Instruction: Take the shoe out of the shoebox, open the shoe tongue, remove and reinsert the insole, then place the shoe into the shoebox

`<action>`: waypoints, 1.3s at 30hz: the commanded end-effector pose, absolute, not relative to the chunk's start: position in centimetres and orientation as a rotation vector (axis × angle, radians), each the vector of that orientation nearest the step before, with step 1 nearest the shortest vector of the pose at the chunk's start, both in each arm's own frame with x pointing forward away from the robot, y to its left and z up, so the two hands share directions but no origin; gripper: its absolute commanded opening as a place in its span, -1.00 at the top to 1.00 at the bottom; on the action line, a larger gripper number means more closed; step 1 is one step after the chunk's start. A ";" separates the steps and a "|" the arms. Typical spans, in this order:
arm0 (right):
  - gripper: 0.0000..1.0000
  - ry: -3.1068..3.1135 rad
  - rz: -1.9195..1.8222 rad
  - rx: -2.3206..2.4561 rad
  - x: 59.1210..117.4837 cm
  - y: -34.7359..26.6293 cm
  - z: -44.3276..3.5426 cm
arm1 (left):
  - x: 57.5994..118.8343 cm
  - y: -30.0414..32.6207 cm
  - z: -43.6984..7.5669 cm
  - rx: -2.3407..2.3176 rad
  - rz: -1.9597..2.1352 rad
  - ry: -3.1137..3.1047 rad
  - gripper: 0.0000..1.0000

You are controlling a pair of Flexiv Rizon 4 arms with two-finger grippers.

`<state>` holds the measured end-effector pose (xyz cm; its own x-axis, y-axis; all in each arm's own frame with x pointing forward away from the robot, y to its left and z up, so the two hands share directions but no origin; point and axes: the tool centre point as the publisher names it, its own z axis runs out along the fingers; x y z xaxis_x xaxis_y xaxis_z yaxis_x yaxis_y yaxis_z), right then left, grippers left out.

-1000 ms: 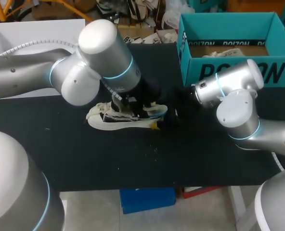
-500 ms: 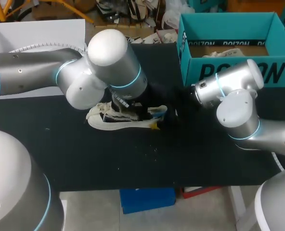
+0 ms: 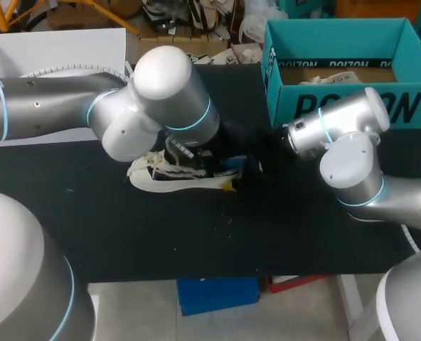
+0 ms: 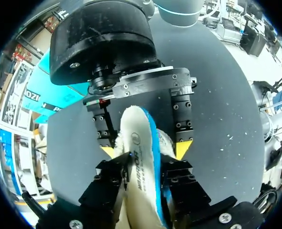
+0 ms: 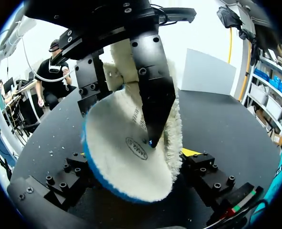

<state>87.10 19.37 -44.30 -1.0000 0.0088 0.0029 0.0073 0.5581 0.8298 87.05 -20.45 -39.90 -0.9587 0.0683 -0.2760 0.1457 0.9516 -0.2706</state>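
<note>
A cream shoe (image 3: 169, 176) with dark panels stands upright on the black table (image 3: 196, 234). Its white fleecy insole (image 4: 140, 162) with a blue edge stands partly out of the heel opening. My left gripper (image 4: 145, 168) is shut on that insole, one black finger (image 5: 153, 100) pressed on each face. My right gripper (image 4: 145, 150) faces it at the heel, its yellow tips against both sides of the shoe's fleece-lined heel (image 4: 166, 142). In the head view my left arm's wrist hides the left gripper, and the right gripper (image 3: 247, 170) is at the heel end.
The teal shoebox (image 3: 338, 106) stands open at the back right, with paper inside. A white board (image 3: 54, 50) lies at the back left. My right arm's wrist (image 3: 353, 163) sits just in front of the box.
My left arm has shifted a little to the right over the shoe and its fingers have narrowed onto the insole. The right arm and the shoe have stayed put.
</note>
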 end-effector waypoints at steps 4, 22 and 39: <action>1.00 2.773 1.472 0.017 87.0 19.5 -44.5 | 85.9 -19.5 -39.2 0.189 -0.454 2.829 1.00; 1.00 2.773 1.472 0.017 87.0 19.5 -44.5 | 82.9 -19.4 -31.0 0.182 -0.928 2.829 1.00; 1.00 2.773 1.472 0.017 87.0 19.5 -44.5 | 81.4 -21.8 -19.2 0.064 -1.507 2.910 1.00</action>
<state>87.08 19.38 -44.29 -1.0000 0.0085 0.0030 0.0072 0.5580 0.8298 80.76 -22.72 -20.04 -0.9931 0.0760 0.0898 -0.0320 0.5600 -0.8279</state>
